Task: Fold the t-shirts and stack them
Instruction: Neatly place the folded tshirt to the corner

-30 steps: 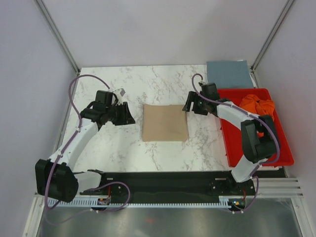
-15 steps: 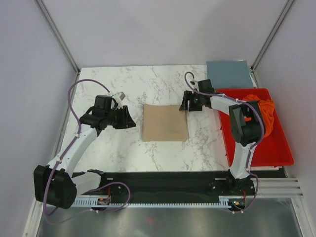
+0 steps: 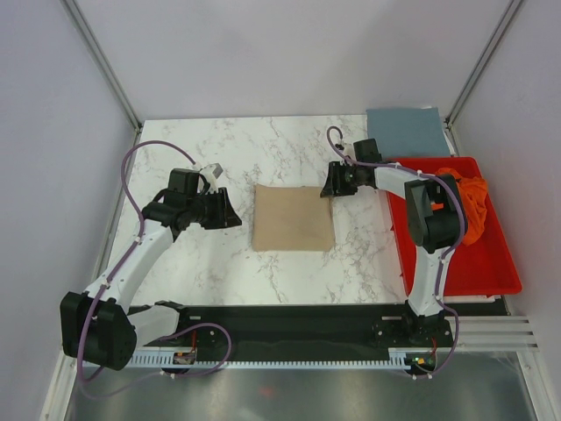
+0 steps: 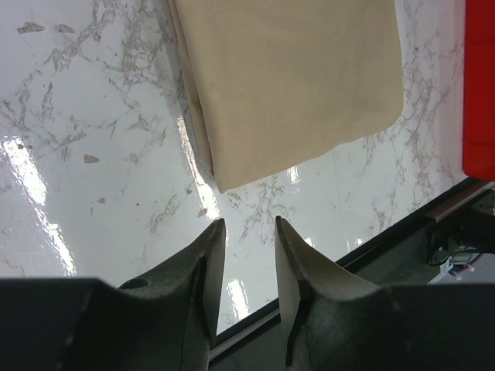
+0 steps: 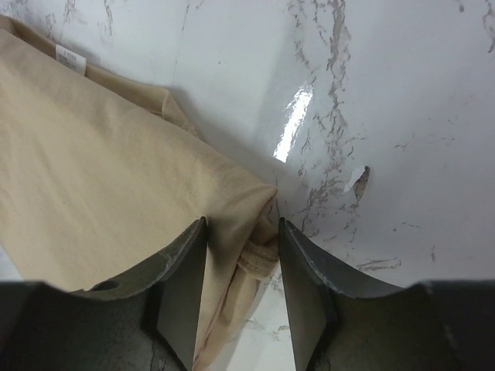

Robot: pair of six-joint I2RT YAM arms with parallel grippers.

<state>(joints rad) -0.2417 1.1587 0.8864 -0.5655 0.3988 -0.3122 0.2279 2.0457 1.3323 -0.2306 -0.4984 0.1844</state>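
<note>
tan shirt (image 3: pixel 293 217) folded at centre, blue shirt (image 3: pixel 406 132) folded at 1 o'clock, unstacked; orange shirt (image 3: pixel 476 195) crumpled in tray (image 3: pixel 456 274) at 3. right gripper (image 5: pixel 241 232) spread astride tan shirt's corner; left gripper (image 4: pixel 249 228) spread, empty.

Work surface: a white, grey-veined marble-pattern table (image 3: pixel 219 263) with a glossy finish. The wrist views show bright reflections (image 4: pixel 23 162) of overhead light on it.

Enclosure: plain pale grey panels form the back wall (image 3: pixel 289 53), left wall (image 3: pixel 44 175) and right wall (image 3: pixel 526 132). They are matt and unmarked. Slim aluminium struts run diagonally down to the far corners of the table, one on the left (image 3: pixel 101 61) and one on the right (image 3: pixel 485 60).

Near edge: a flat black base plate (image 3: pixel 298 324) spans the width of the table. A pale toothed cable rail (image 3: pixel 298 360) lies just in front of it. A silver slotted aluminium extrusion (image 3: pixel 500 331) projects at the right end. Below the rail is a brushed grey metal sheet (image 3: pixel 307 395), dully reflective.
</note>
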